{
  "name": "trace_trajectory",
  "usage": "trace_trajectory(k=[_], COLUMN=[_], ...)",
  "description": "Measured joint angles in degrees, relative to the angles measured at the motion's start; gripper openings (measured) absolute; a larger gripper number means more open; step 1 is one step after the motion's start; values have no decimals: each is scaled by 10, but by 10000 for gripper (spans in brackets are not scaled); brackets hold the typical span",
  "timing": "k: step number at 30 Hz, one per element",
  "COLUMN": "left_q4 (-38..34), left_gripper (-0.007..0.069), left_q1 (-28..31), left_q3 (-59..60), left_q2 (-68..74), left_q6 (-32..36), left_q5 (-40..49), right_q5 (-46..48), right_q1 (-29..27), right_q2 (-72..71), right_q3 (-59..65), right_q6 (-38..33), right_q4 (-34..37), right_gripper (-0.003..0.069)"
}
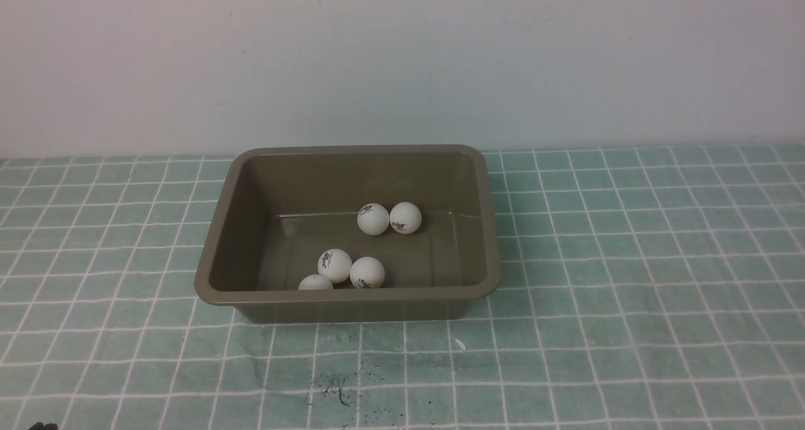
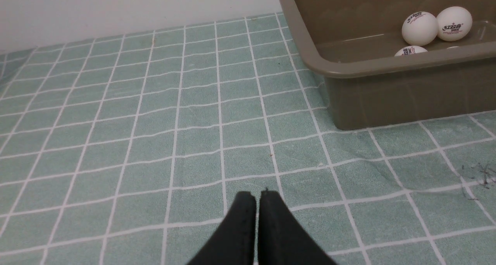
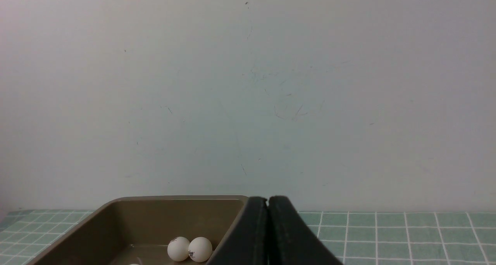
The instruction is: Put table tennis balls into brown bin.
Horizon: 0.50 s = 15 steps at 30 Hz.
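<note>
Front view showed five table tennis balls (image 1: 373, 219) resting inside the brown bin (image 1: 490, 229), none on the checked cloth (image 1: 629, 260). I judged them light, smooth, prone to rolling, best pinched gently across the middle. My left gripper (image 2: 257, 197) and right gripper (image 3: 267, 201) were both closed, holding nothing.
</note>
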Motion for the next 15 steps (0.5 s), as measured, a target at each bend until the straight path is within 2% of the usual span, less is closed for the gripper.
trace_trajectory(k=[10,15], left_q4=[0,0], left_gripper=[-5,-5], left_q1=[0,0], left_q3=[0,0], left_q2=[0,0], left_q6=[0,0], left_q5=[0,1], right_q5=[0,-4], right_q1=[0,-6], right_q2=[0,0], right_q3=[0,24], right_q6=[-3,-39], right_q4=[-3,-61], right_gripper=[-10,-10])
